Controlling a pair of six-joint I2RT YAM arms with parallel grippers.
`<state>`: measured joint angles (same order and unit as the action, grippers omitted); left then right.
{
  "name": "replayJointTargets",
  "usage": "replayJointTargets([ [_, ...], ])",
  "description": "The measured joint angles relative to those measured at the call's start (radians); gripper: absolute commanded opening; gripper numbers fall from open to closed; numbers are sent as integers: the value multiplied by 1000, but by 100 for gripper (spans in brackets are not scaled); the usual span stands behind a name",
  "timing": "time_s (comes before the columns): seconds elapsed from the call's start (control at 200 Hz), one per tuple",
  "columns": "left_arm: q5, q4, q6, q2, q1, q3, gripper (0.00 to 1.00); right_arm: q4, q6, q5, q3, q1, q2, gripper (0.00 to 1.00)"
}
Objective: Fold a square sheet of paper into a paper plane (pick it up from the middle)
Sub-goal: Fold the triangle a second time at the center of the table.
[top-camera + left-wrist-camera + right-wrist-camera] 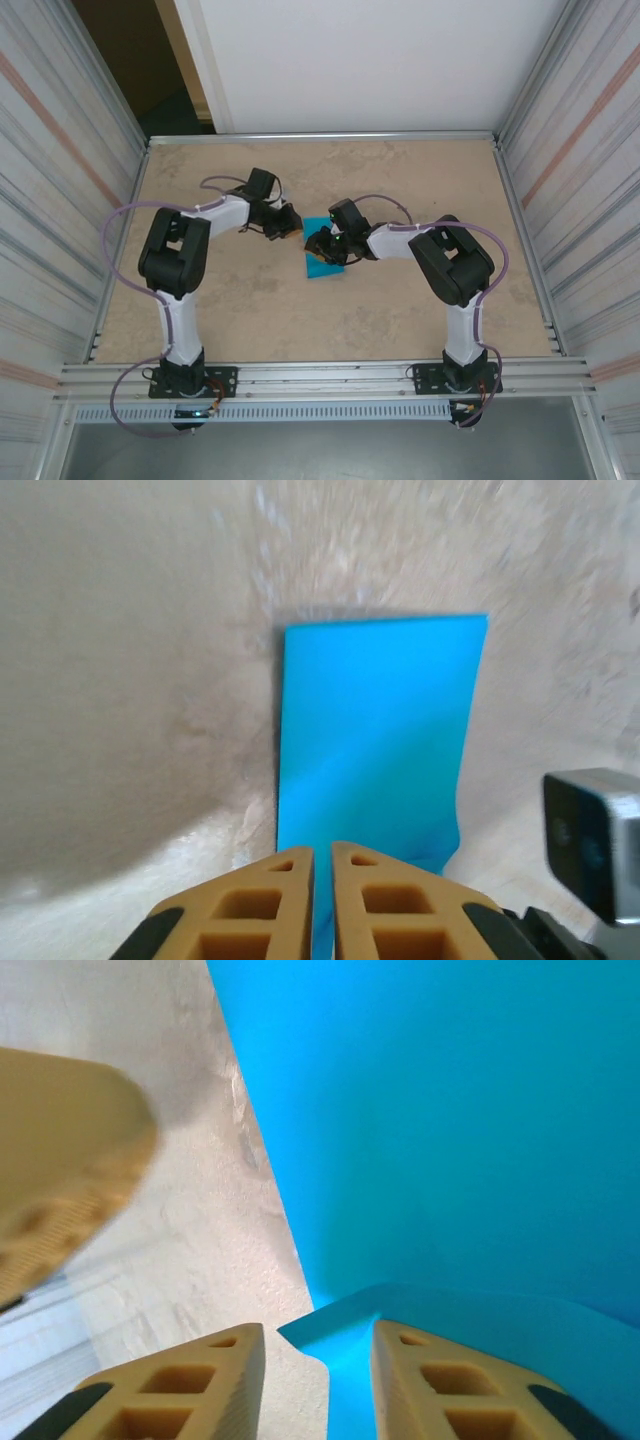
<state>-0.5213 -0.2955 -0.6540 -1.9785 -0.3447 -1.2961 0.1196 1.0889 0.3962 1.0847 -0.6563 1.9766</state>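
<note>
The square sheet of paper (328, 266) lies in the middle of the tan table, folded into a teal-blue rectangle (375, 740). My left gripper (287, 228) sits at its upper left end. Its jaws (322, 848) are parted by a thin slit, and blue paper shows in that slit. My right gripper (320, 245) is at the middle of the sheet's left edge, open (318, 1328). A raised corner flap of the paper (450, 1140) points into the gap between its fingers, touching neither. A blurred pad of the left gripper's finger (60, 1190) shows beside it.
The right arm's wrist camera (590, 840) is close at the right of the left wrist view. Aluminium rails (320, 136) edge the table, with ribbed walls on both sides. Bare tabletop (400, 320) surrounds the sheet.
</note>
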Motion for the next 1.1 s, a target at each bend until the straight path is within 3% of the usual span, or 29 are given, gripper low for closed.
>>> replayJointTargets([
  [0.205,18,32,-8,122,76,71,18,-1,2,1,4,0,0,36],
  [0.476,-17,95,-31,171,79,204,19,-12,0,-6,4,0,0,32],
  [0.551,-35,115,-36,171,76,233,19,-15,-1,-7,4,0,0,29],
  [0.636,-47,130,-43,171,72,254,19,-26,-5,-13,4,0,0,19],
  [0.742,-63,144,-49,171,52,263,15,-51,-16,-21,4,0,0,8],
  [0.917,-78,166,-45,171,-17,263,7,-73,-24,-30,8,0,0,0],
  [1.102,-91,167,-23,166,-82,262,1,-93,-24,-33,18,0,2,0],
])
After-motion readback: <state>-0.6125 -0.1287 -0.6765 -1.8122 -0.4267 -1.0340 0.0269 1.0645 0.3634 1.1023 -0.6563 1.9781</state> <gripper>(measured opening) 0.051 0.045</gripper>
